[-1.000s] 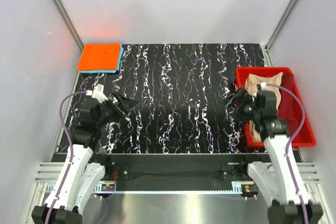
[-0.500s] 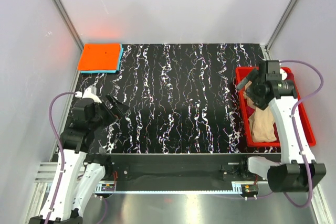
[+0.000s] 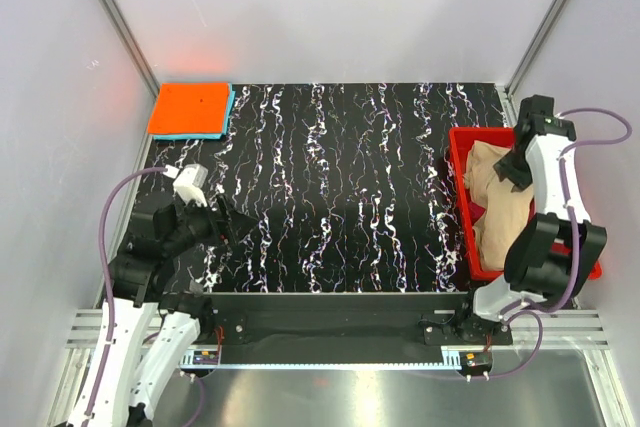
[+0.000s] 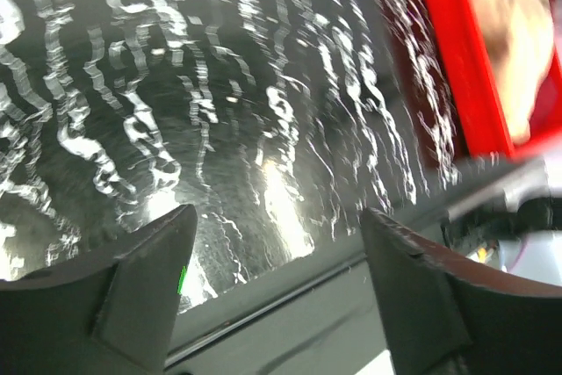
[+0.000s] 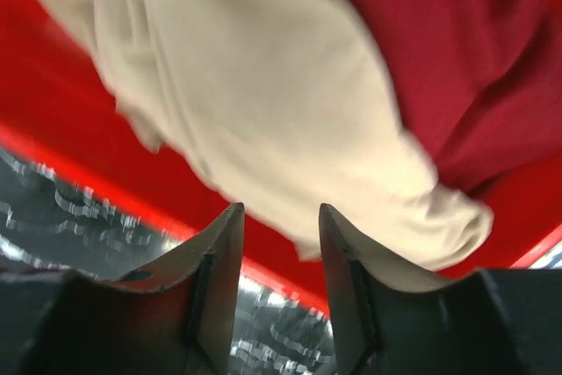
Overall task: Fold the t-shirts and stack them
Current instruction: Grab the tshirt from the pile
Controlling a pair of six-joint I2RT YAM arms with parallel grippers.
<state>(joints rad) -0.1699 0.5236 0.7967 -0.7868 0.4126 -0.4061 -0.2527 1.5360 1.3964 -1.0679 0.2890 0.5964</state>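
Observation:
A tan t-shirt lies crumpled in the red bin at the right. My right gripper hangs over it, pointing down. In the right wrist view the tan t-shirt lies just past my right gripper, whose jaws are apart with nothing between them; a maroon t-shirt lies beside it. A folded orange t-shirt rests on a light blue one at the back left. My left gripper hovers open over the mat's near left. The left gripper is empty.
The black marbled mat covers the table. The red bin shows at the upper right of the left wrist view, with the table's front rail below the fingers. White walls close in on both sides and at the back.
My right arm has swung from the bin's near left side up over the bin, and its jaws have narrowed. My left arm has shifted slightly, staying over the near left of the mat.

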